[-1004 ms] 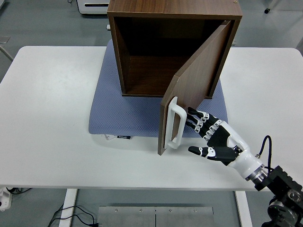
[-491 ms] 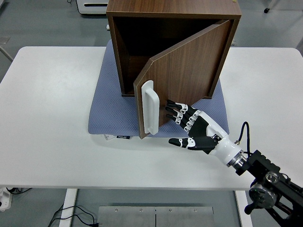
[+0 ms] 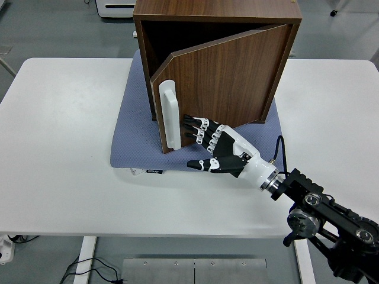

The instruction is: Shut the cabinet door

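A dark wooden cabinet (image 3: pixel 216 12) stands on a blue-grey mat (image 3: pixel 139 136) at the back middle of the white table. Its door (image 3: pixel 231 80), hinged on the right, stands partly open, its free edge swung leftward near the cabinet's left wall. A white handle (image 3: pixel 170 115) is on the door's free edge. My right hand (image 3: pixel 207 142) reaches in from the lower right with fingers (image 3: pixel 195 129) extended flat against the lower door face, just right of the handle. It holds nothing. The left arm is out of view.
The white table (image 3: pixel 65 148) extends left and right of the mat. A black cable (image 3: pixel 277 151) loops off my right wrist. A white appliance (image 3: pixel 115 7) stands on the floor behind the table.
My right hand has moved left and forward, pushing the door. The door has swung from about half open to mostly shut, its handle moving left toward the cabinet's left wall.
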Motion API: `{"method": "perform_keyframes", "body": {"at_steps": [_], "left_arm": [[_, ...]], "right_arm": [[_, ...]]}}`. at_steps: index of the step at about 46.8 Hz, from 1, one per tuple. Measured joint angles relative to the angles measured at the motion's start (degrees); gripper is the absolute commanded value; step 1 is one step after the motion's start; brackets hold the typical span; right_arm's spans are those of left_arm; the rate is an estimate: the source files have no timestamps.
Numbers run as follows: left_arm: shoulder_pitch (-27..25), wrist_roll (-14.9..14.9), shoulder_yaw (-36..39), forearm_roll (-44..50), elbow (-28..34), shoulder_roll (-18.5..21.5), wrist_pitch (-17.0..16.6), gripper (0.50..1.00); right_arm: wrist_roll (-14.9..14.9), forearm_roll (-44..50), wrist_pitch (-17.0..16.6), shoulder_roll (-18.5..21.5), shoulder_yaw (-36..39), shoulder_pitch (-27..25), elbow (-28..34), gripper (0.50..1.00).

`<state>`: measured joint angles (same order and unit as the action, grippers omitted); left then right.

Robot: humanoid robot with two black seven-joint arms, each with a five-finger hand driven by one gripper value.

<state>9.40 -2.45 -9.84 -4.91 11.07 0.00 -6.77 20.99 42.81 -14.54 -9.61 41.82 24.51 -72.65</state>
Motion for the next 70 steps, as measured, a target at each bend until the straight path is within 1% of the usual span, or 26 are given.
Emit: {"method": "perform_keyframes", "body": {"at_steps": [13,27,32,39,51,55,60,64,67,70], "left_arm": [[0.0,0.0,0.0,0.0,0.0,0.0,0.0,1.0],[0.0,0.0,0.0,0.0,0.0,0.0,0.0,1.0],[0.0,0.0,0.0,0.0,0.0,0.0,0.0,1.0],[0.0,0.0,0.0,0.0,0.0,0.0,0.0,1.0],[0.0,0.0,0.0,0.0,0.0,0.0,0.0,1.0],[0.0,0.0,0.0,0.0,0.0,0.0,0.0,1.0],[0.0,0.0,0.0,0.0,0.0,0.0,0.0,1.0],[0.0,0.0,0.0,0.0,0.0,0.0,0.0,1.0],[0.0,0.0,0.0,0.0,0.0,0.0,0.0,1.0],[0.0,0.0,0.0,0.0,0.0,0.0,0.0,1.0]], "right_arm": [[-0.3,-2.9,0.1,3.0,-0.2,5.9,7.4,1.0],[-0.3,-4.3,0.4,6.1,0.2,10.3,13.3,1.0],[-0.3,-5.3,1.9,7.6,0.3,11.7,15.2,1.0],[-0.3,-7.2,3.7,8.7,0.6,13.8,17.3,1.0],[-0.3,-8.5,6.3,9.0,2.3,15.0,18.2,1.0],[-0.3,-8.9,6.7,9.0,2.3,15.0,18.2,1.0],[-0.3,-8.8,6.7,9.1,2.3,14.8,18.0,1.0],[-0.2,-8.2,5.7,9.1,2.0,14.2,17.2,1.0],[-0.1,-7.5,4.2,9.0,1.6,13.7,16.4,1.0],[0.0,-6.2,2.1,8.7,1.4,13.2,15.1,1.0]]}}
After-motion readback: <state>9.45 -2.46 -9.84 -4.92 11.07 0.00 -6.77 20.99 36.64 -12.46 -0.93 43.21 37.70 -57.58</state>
